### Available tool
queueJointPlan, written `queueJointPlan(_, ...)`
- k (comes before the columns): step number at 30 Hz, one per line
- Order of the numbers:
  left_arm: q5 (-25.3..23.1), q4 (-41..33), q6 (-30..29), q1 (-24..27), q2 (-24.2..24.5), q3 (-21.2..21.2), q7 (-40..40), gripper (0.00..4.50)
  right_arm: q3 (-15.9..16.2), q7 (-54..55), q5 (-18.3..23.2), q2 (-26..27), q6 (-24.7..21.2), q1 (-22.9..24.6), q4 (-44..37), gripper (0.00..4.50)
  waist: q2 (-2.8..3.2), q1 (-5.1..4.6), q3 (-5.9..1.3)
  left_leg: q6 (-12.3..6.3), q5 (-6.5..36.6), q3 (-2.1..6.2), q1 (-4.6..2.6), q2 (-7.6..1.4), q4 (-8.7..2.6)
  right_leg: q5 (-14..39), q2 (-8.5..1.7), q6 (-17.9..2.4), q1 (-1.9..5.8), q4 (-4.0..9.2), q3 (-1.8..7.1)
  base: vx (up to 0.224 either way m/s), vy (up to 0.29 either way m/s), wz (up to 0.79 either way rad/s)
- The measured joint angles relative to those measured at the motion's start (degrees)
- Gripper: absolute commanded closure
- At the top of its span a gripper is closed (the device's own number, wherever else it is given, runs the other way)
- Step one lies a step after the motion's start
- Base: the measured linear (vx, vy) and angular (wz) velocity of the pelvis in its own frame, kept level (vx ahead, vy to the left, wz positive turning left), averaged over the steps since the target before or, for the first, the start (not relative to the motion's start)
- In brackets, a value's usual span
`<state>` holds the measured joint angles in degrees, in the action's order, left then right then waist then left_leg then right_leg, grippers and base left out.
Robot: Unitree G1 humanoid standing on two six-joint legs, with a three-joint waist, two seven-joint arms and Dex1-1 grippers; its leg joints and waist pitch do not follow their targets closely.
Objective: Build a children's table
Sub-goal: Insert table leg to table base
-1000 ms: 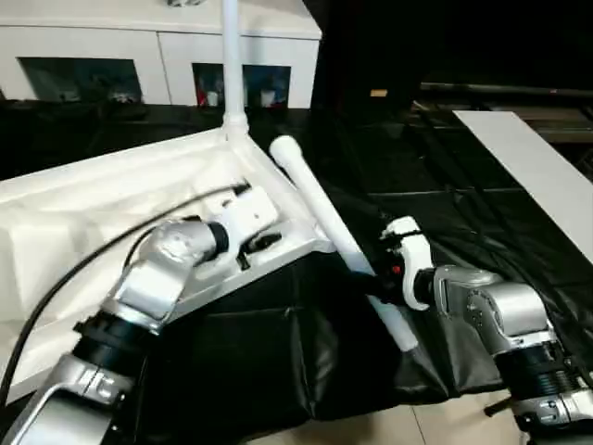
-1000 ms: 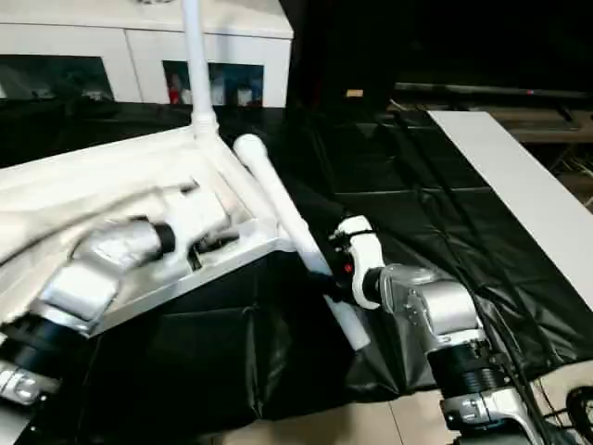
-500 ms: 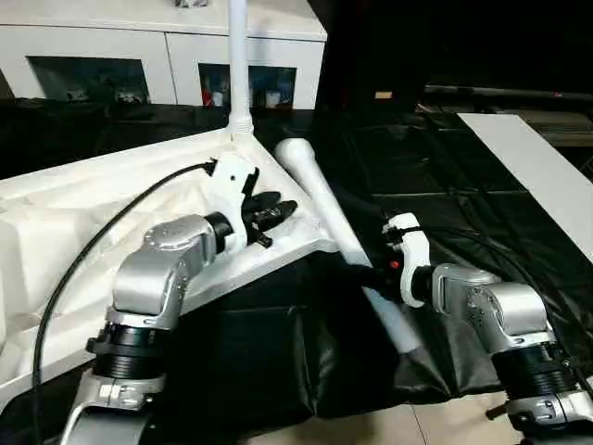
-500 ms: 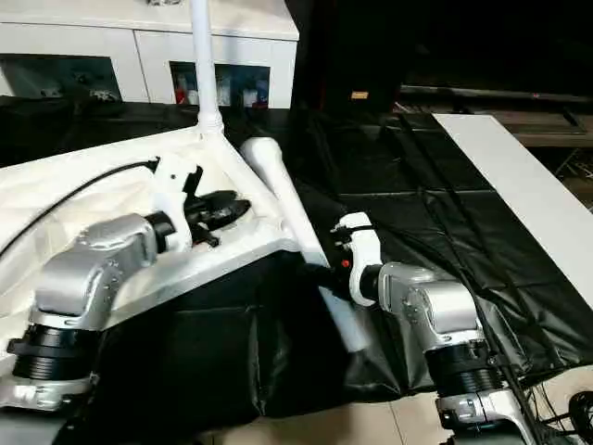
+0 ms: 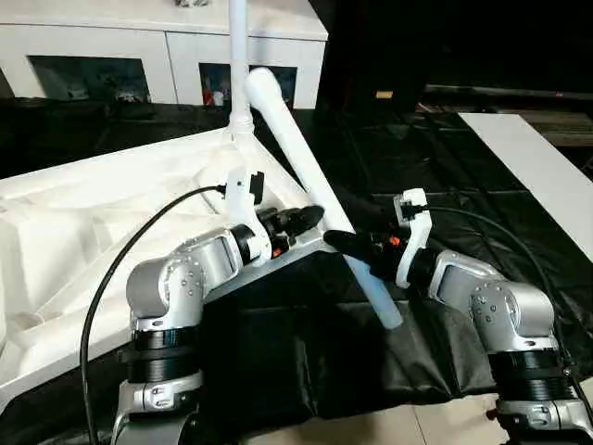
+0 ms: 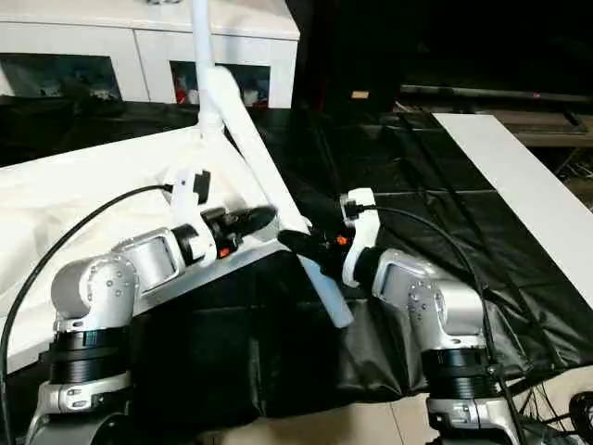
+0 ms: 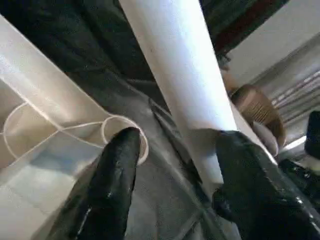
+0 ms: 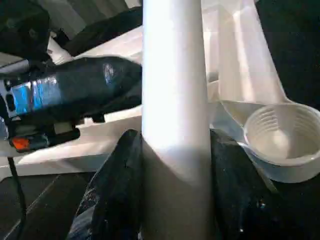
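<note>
The white tabletop (image 5: 102,213) lies upside down on black cloth, ribs up. One white leg (image 5: 238,56) stands upright in its far corner socket. A second white leg (image 5: 306,176) hangs tilted over the near right corner, thick end high and thin end low toward me. My right gripper (image 5: 338,243) is shut on this leg near its lower part, and both fingers (image 8: 120,175) press its sides. My left gripper (image 5: 301,221) is open beside it, with the leg (image 7: 185,75) between its spread fingers (image 7: 115,185). The empty round corner socket (image 8: 280,140) sits just below.
A white cabinet (image 5: 120,56) with dark glass doors stands along the back. A long white board (image 5: 537,167) lies at the right on the black cloth (image 5: 278,352). Pale floor (image 5: 371,426) shows at the front edge.
My right gripper has lifted the loose leg, swinging its thick end up and back. My left gripper has left the tabletop's ribs, reached the leg by the near corner, and spread wider.
</note>
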<state>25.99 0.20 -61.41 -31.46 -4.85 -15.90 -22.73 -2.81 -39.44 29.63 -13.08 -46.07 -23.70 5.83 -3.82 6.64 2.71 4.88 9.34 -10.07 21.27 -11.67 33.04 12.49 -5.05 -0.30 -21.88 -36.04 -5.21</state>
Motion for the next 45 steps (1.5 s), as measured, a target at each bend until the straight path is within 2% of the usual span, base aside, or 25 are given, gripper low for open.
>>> queueJointPlan(4,6.1,-0.2,-1.2,-2.1,-3.5,-4.4,1.8,1.44,0.0,-0.4,0.7,1.4,1.2,-0.1,-1.6,3.08,-0.07,-0.03,0.03,-0.02,0.0,0.00,0.03,0.00,0.02,0.0,0.00,0.0,0.00,0.07,-0.01,0.000,0.000,0.00)
queueJointPlan(6,7.0,-0.2,-1.4,-2.2,-3.5,-5.0,1.8,1.03,0.1,-0.5,0.8,1.4,1.7,-0.2,-1.8,3.08,-0.07,-0.05,0.03,-0.03,0.0,0.00,0.03,0.00,0.01,0.0,0.00,0.0,0.01,0.08,-0.01,0.000,0.000,0.00)
queueJointPlan(10,7.0,-1.4,-3.0,-2.2,-3.4,-5.0,1.8,0.97,0.6,-0.4,1.0,1.7,1.8,-0.1,-1.8,3.08,-0.09,-0.06,0.04,-0.04,0.0,0.00,0.07,-0.01,0.01,0.0,0.01,0.0,-0.01,0.12,-0.02,0.000,0.000,0.00)
queueJointPlan(12,6.9,-1.8,-3.0,-2.2,-3.2,-4.9,1.8,0.64,0.6,-0.4,1.3,1.8,1.9,-0.1,-1.9,3.08,-0.09,-0.07,0.04,-0.04,0.0,0.00,0.06,-0.01,0.01,0.0,0.01,0.0,-0.01,0.12,-0.02,0.000,0.000,0.00)
queueJointPlan(14,6.8,-1.8,-3.1,-2.2,-2.8,-3.8,1.9,1.29,0.7,-0.5,1.2,2.3,1.9,-0.1,-2.1,3.08,-0.09,-0.05,0.04,-0.04,0.0,0.01,0.06,-0.01,0.01,0.0,0.01,0.0,-0.01,0.12,-0.02,0.000,0.000,0.00)
queueJointPlan(17,6.3,-1.8,-3.0,-2.2,-2.4,-3.3,2.4,1.09,0.9,-0.5,1.3,2.9,1.9,-0.2,-2.9,3.08,-0.09,-0.06,0.04,-0.04,0.0,0.01,0.07,-0.01,0.01,0.0,0.01,0.1,0.00,0.13,-0.02,0.000,0.000,0.00)
queueJointPlan(19,6.3,-1.8,-2.8,-2.2,-2.3,-2.5,3.0,1.56,1.3,-0.5,1.4,3.0,1.9,-0.3,-2.9,3.08,-0.09,-0.02,0.04,-0.04,0.0,0.01,0.08,-0.01,0.01,-0.1,0.01,0.1,0.00,0.16,-0.02,0.000,0.000,0.00)
queueJointPlan(23,5.6,-1.6,-1.9,-2.2,-1.4,-1.2,3.3,1.67,1.7,-0.6,1.8,3.3,1.9,-0.5,-3.1,3.08,-0.09,-0.06,0.04,-0.04,0.0,0.01,0.09,-0.01,0.01,-0.1,0.01,0.2,0.00,0.20,-0.02,0.000,0.000,0.00)
queueJointPlan(25,5.6,-1.6,-1.6,-2.1,-1.4,-1.1,3.3,2.00,1.7,-0.6,1.8,3.3,1.9,-0.5,-3.2,3.08,-0.09,-0.03,0.04,-0.04,0.0,0.01,0.10,-0.01,0.01,-0.1,0.01,0.2,0.01,0.21,-0.02,0.000,0.000,0.00)
queueJointPlan(28,5.5,-1.6,-1.0,-2.0,-1.3,-1.1,3.5,2.10,1.7,-0.6,1.8,3.4,2.0,-0.5,-3.4,3.08,-0.09,-0.06,0.04,-0.04,0.0,0.01,0.10,-0.01,0.01,-0.1,0.01,0.2,0.01,0.21,-0.02,0.000,0.000,0.00)
queueJointPlan(30,5.5,-1.6,-0.7,-1.9,-1.3,-1.1,3.5,2.38,1.8,-0.5,1.7,3.4,2.5,-0.5,-3.4,3.08,-0.09,-0.05,0.04,-0.04,0.0,0.01,0.10,-0.01,0.01,-0.1,0.01,0.2,0.01,0.21,-0.02,0.000,0.000,0.00)
queueJointPlan(32,6.0,-1.5,-0.5,-2.0,-1.3,-1.2,3.5,2.48,2.1,-0.2,1.6,3.6,3.0,-0.5,-3.3,3.08,-0.09,-0.05,0.04,-0.04,0.0,0.01,0.10,-0.01,0.01,-0.1,0.01,0.2,0.00,0.21,-0.02,0.000,0.000,0.00)
queueJointPlan(34,6.3,-1.5,0.1,-2.0,-0.7,-1.2,3.5,2.61,1.9,0.1,1.7,4.2,3.4,-0.5,-3.3,2.38,-0.09,-0.07,0.04,-0.04,0.0,0.01,0.10,-0.01,0.01,-0.1,0.01,0.2,0.00,0.21,-0.02,0.000,0.000,0.00)
queueJointPlan(37,6.3,-1.1,0.9,-2.0,0.2,-1.2,3.5,2.73,1.9,-0.1,1.7,4.1,4.1,-0.5,-3.4,2.33,-0.09,-0.10,0.04,-0.04,0.0,0.01,0.09,-0.01,0.01,-0.1,0.01,0.2,0.01,0.20,-0.02,0.000,0.000,0.00)
queueJointPlan(38,6.3,-0.7,1.2,-2.1,0.9,-1.2,3.4,2.74,1.9,-0.3,1.8,4.0,4.1,-0.4,-3.5,2.04,-0.09,-0.09,0.04,-0.04,0.0,0.01,0.09,-0.01,0.01,-0.1,0.01,0.2,0.00,0.20,-0.02,0.000,0.000,0.00)
queueJointPlan(39,6.3,-0.2,1.5,-2.2,1.6,-1.2,3.3,2.77,1.9,-0.6,2.0,3.8,4.1,-0.2,-3.6,1.96,-0.09,-0.07,0.04,-0.04,0.0,0.01,0.09,-0.01,0.01,-0.1,0.01,0.2,0.00,0.20,-0.02,0.000,0.000,0.00)
queueJointPlan(42,5.8,1.0,2.1,-2.4,4.5,-1.8,3.1,2.79,1.1,-2.4,4.4,3.5,4.1,0.7,-6.3,1.92,-0.09,-0.08,0.04,-0.04,0.0,0.01,0.09,-0.01,0.01,-0.1,0.01,0.2,0.00,0.21,-0.02,0.000,0.000,0.00)
queueJointPlan(45,5.8,2.2,2.0,-2.4,7.7,-1.8,1.7,2.81,0.8,-5.0,6.7,1.2,3.6,1.1,-9.0,1.52,-0.09,-0.07,0.04,-0.05,0.0,0.01,0.10,-0.01,0.02,-0.1,0.01,0.2,0.00,0.22,-0.02,0.000,0.000,0.00)
